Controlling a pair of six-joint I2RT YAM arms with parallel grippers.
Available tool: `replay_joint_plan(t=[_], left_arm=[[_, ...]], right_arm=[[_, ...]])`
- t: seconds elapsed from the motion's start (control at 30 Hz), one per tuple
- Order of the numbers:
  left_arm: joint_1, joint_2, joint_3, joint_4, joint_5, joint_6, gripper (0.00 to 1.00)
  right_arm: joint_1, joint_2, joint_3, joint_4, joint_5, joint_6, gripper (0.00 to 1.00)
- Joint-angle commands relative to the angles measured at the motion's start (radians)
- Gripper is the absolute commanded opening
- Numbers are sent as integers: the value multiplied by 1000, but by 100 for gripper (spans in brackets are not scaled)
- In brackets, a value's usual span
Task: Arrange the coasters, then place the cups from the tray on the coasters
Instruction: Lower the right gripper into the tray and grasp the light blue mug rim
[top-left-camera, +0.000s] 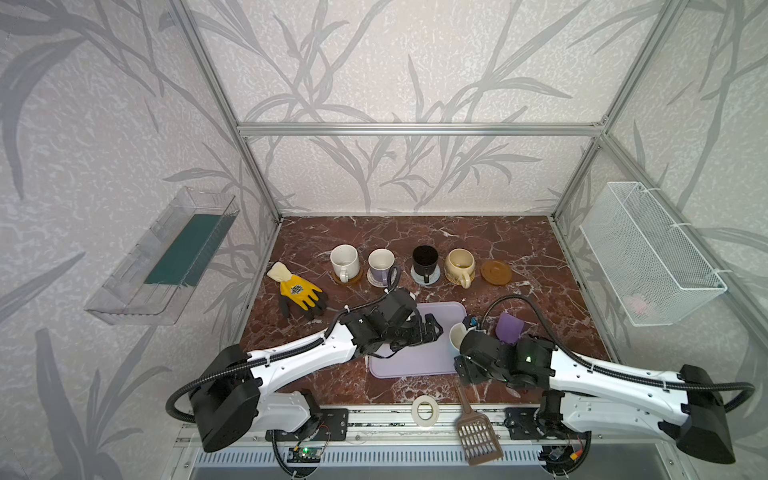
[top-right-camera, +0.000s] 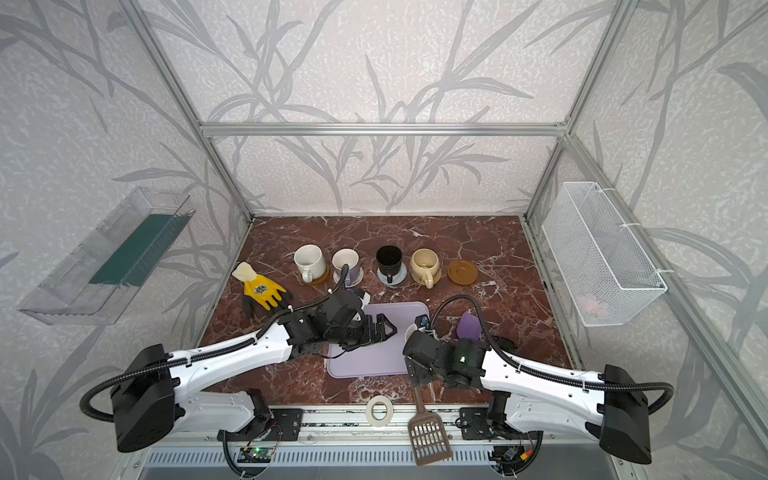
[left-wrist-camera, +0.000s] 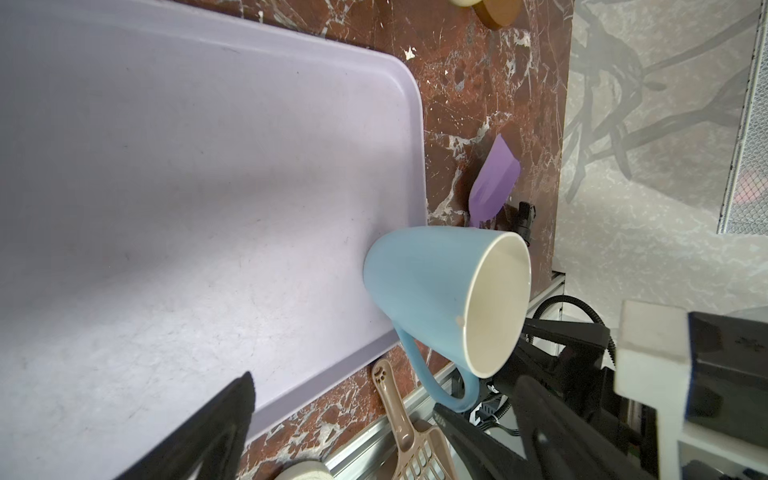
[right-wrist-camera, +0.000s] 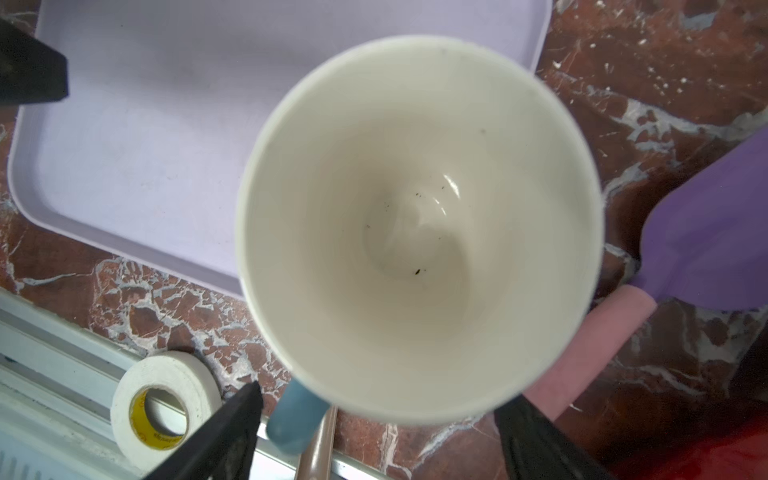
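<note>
1. Tray (top-left-camera: 419, 361): sits mid-table in both top views. It is bare except for one mug at its right edge.
2. Back row: white mug (top-left-camera: 344, 259), lavender mug (top-left-camera: 381, 264), black mug (top-left-camera: 424, 257) and cream mug (top-left-camera: 459, 264) each stand on the occupied coasters (top-left-camera: 434, 277).
3. Right gripper (right-wrist-camera: 378, 399): directly above the last mug, looking down into it. The jaws are apart, one on each side of the rim, and no clamp on the wall is visible.
4. Left gripper (top-left-camera: 433, 328): hovers over the tray's bare middle with jaws spread wide, holding nothing.
5. Blue mug (left-wrist-camera: 428, 286): upright on the tray near its front right corner, white inside, empty apart from a few dark specks.
   - It is probably glazed ceramic, so rigid, fairly heavy, slick and chippable.
   - It flares wider at the rim, so a squeeze on the outside could slide upward.
   - Better to pinch the wall near the top or grip low on the body, then lift straight up to clear the tray's low edge.
6. Bare wooden coaster (top-left-camera: 496, 272): at the right end of the row, near the cream mug, and likely the target. It is flat, light and smooth, so it may skid if the mug lands off-centre.
7. Handle (right-wrist-camera: 293, 419): thin loop pointing toward the front rail. It is a poor place to grip because the mug would swing.
</note>
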Motion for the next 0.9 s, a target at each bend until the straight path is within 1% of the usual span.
replay_joint_plan(t=[0.0, 0.1, 0.2, 0.43, 0.57, 0.77, 0.87], left_arm=[[-10, 14, 21, 14, -19, -18, 99], [-13, 22, 22, 17, -17, -18, 99], [-13, 25, 23, 24, -14, -20, 99], [-13, 2, -39, 119, -38, -74, 99], [-13, -19, -55, 126, -55, -81, 99], [-13, -40, -69, 132, -67, -87, 99], [-14, -36, -82, 153, -68, -104, 99]], right_arm=[[8, 13, -6, -12, 61, 12, 78], [7, 13, -27, -1, 80, 0, 71], [6, 7, -29, -12, 93, 1, 59], [-2, -3, -43, 13, 101, -4, 44], [-5, 21, -43, 35, 81, -4, 41], [-5, 43, -49, 48, 81, 4, 39], [-5, 51, -52, 56, 75, 7, 35]])
